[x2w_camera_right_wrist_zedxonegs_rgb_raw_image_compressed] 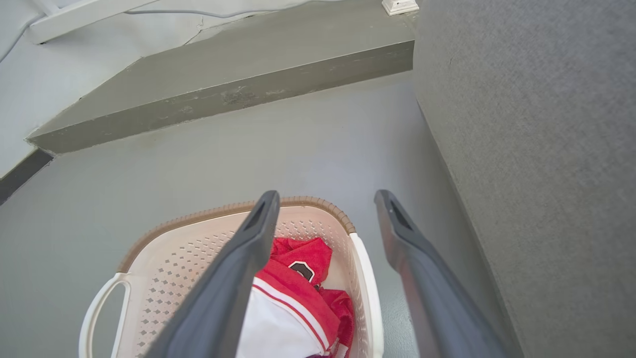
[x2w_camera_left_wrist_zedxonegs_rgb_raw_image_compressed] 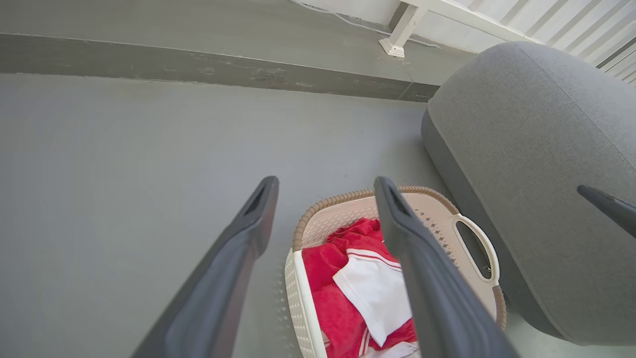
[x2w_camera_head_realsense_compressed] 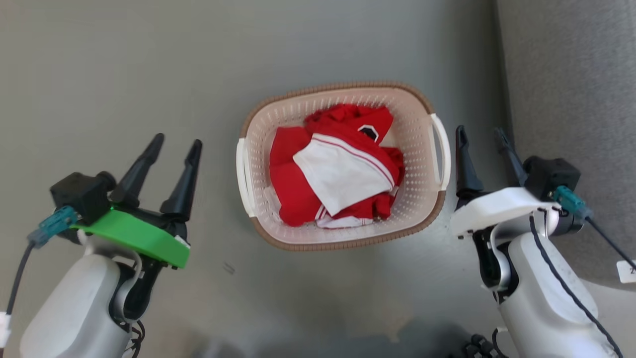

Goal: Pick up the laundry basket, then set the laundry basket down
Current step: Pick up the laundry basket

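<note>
The laundry basket [x2w_camera_head_realsense_compressed: 416,114] stands on the grey floor at the centre of the head view, cream and perforated with a brown rim and a white handle on each side. Red and white clothes [x2w_camera_head_realsense_compressed: 338,166] lie inside it. My left gripper [x2w_camera_head_realsense_compressed: 176,140] is open, off to the basket's left with bare floor between them. My right gripper [x2w_camera_head_realsense_compressed: 481,133] is open too, just right of the right handle [x2w_camera_head_realsense_compressed: 441,149], apart from it. In the left wrist view the basket [x2w_camera_left_wrist_zedxonegs_rgb_raw_image_compressed: 328,214] sits past my open fingers [x2w_camera_left_wrist_zedxonegs_rgb_raw_image_compressed: 233,258]. The right wrist view has the basket [x2w_camera_right_wrist_zedxonegs_rgb_raw_image_compressed: 198,248] below my spread fingers [x2w_camera_right_wrist_zedxonegs_rgb_raw_image_compressed: 422,268].
A large grey upholstered piece [x2w_camera_head_realsense_compressed: 571,89] rises close on the right, beside my right arm. In the wrist views a low grey step [x2w_camera_right_wrist_zedxonegs_rgb_raw_image_compressed: 223,89] crosses the floor beyond the basket, with a white furniture foot [x2w_camera_left_wrist_zedxonegs_rgb_raw_image_compressed: 395,47] and a cable behind it.
</note>
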Robot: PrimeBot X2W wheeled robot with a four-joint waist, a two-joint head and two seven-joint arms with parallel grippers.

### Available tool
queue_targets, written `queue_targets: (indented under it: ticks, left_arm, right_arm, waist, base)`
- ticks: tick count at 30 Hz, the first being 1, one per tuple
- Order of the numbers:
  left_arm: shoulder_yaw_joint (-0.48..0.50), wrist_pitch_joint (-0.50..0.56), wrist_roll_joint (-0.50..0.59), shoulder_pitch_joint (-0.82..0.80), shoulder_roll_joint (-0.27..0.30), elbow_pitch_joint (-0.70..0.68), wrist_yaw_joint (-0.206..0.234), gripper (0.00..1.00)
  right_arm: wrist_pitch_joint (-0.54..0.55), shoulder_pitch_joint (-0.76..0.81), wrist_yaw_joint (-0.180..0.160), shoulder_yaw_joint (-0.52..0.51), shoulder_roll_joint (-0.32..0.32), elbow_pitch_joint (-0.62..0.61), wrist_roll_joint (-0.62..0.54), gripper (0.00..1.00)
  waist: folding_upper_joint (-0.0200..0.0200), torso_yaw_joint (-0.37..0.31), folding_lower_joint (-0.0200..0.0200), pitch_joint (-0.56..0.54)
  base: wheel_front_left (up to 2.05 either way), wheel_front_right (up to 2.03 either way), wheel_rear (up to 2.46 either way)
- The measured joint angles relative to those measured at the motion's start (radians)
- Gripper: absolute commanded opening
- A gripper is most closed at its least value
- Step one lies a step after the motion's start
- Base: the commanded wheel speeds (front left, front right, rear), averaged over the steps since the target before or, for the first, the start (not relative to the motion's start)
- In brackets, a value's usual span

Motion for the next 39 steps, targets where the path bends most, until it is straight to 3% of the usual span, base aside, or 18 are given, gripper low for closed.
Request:
queue_targets:
  ticks: [20,39]
  left_arm:
    - [-0.248,0.005,-0.128,-0.203,0.054,0.106,0.000,1.00]
    - [-0.428,0.006,-0.246,-0.321,0.085,0.129,0.000,1.00]
  right_arm:
    - [0.000,-0.164,0.000,-0.001,-0.001,0.175,0.071,1.00]
    - [0.000,-0.284,0.000,0.044,-0.002,0.335,0.121,1.00]
  waist:
    - [0.0000,0.013,0.0000,0.214]
    - [0.0000,0.008,-0.0001,0.318]
  base:
    - [0.00,0.00,0.00]
    - [0.00,0.00,0.00]
